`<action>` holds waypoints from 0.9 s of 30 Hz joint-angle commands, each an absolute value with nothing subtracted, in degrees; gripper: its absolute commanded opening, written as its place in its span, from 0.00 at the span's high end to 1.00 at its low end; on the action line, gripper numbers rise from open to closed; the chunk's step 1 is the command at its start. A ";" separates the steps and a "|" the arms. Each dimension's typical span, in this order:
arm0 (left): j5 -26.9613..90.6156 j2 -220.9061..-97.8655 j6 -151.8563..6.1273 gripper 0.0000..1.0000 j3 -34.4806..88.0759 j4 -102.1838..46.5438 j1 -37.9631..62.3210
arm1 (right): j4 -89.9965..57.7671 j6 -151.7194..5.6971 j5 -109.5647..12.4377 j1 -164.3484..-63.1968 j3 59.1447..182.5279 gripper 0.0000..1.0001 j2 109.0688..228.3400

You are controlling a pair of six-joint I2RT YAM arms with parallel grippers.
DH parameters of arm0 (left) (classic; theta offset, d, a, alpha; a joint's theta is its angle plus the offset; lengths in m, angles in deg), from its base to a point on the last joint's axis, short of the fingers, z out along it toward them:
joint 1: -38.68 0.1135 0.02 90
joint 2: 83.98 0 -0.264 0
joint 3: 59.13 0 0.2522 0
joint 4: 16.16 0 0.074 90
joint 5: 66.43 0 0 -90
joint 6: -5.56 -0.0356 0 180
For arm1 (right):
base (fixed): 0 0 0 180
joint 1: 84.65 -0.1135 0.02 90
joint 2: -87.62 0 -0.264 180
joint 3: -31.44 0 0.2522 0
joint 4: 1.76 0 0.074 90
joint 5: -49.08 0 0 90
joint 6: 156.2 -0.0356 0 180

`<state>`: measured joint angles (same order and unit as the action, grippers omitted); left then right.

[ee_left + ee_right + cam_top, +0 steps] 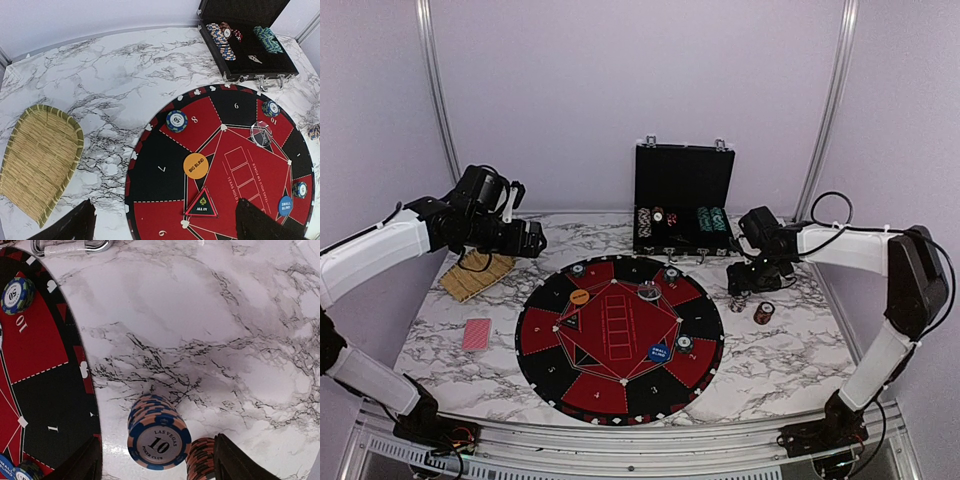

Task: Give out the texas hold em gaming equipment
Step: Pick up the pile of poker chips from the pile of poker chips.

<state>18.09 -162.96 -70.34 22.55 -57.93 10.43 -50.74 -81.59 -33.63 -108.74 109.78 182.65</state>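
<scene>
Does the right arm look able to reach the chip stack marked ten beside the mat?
Probably yes: the open right gripper hangs over the stack, though a second stack crowds one finger.

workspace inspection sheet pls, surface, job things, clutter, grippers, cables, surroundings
surface: marble-pattern table, round numbered mat in the middle
job's things: small chip stacks, orange disc, blue disc and clear disc on mat; red-backed cards left of it; two chip stacks right of it; chip rows in case
clutter: woven tray, open black case
grippers: left gripper open, above table by tray; right gripper open, fingers either side of chip stacks
cables: black loops at right arm and left wrist
surroundings: pale walls, metal posts
</scene>
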 commanded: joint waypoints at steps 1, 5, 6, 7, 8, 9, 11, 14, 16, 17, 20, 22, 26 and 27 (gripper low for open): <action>18.99 -161.38 -70.52 0.01 21.88 -56.14 11.37 | -50.67 -80.84 -33.95 -108.19 112.69 0.26 183.42; 19.08 -161.48 -70.56 0.01 21.78 -56.08 11.52 | -50.83 -80.68 -33.80 -108.04 112.97 0.26 184.03; 19.08 -161.38 -70.56 0.01 21.76 -56.07 11.53 | -50.72 -80.65 -33.75 -108.10 113.03 0.26 184.16; 19.01 -161.40 -70.51 0.01 21.70 -56.00 11.60 | -50.76 -80.55 -33.76 -108.11 113.12 0.26 184.31; 18.97 -161.46 -70.55 0.01 21.69 -56.01 11.61 | -50.76 -80.57 -33.85 -108.11 113.20 0.26 184.44; 18.99 -161.48 -70.56 0.01 21.69 -56.03 11.61 | -50.84 -80.58 -33.81 -108.09 113.29 0.26 184.60; 19.21 -161.51 -70.54 0.01 21.65 -56.03 11.56 | -50.75 -80.46 -33.83 -108.11 113.32 0.27 184.87; 19.30 -161.58 -70.53 0.01 21.61 -55.98 11.60 | -50.67 -80.52 -33.85 -108.09 113.41 0.29 185.20; 19.33 -161.58 -70.56 0.01 21.55 -56.02 11.61 | -50.66 -80.50 -33.89 -108.06 113.34 0.30 185.48; 19.33 -161.48 -70.55 0.01 21.57 -56.03 11.61 | -50.67 -80.52 -33.85 -108.04 113.32 0.31 185.52; 19.43 -161.51 -70.51 0.01 21.60 -56.02 11.62 | -50.67 -80.60 -33.89 -107.99 113.32 0.34 185.80; 19.43 -161.55 -70.49 0.01 21.54 -56.01 11.61 | -50.66 -80.56 -33.76 -108.03 113.32 0.35 185.91; 19.70 -161.63 -70.42 0.01 21.56 -55.98 11.61 | -50.97 -80.62 -33.04 -108.03 113.40 0.37 186.29; 19.70 -161.67 -70.46 0.01 21.55 -55.99 11.61 | -51.01 -80.57 -32.73 -108.02 113.41 0.37 186.44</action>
<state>18.86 -162.87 -70.31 22.22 -57.12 11.30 -50.70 -80.90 -33.94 -108.72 111.07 185.31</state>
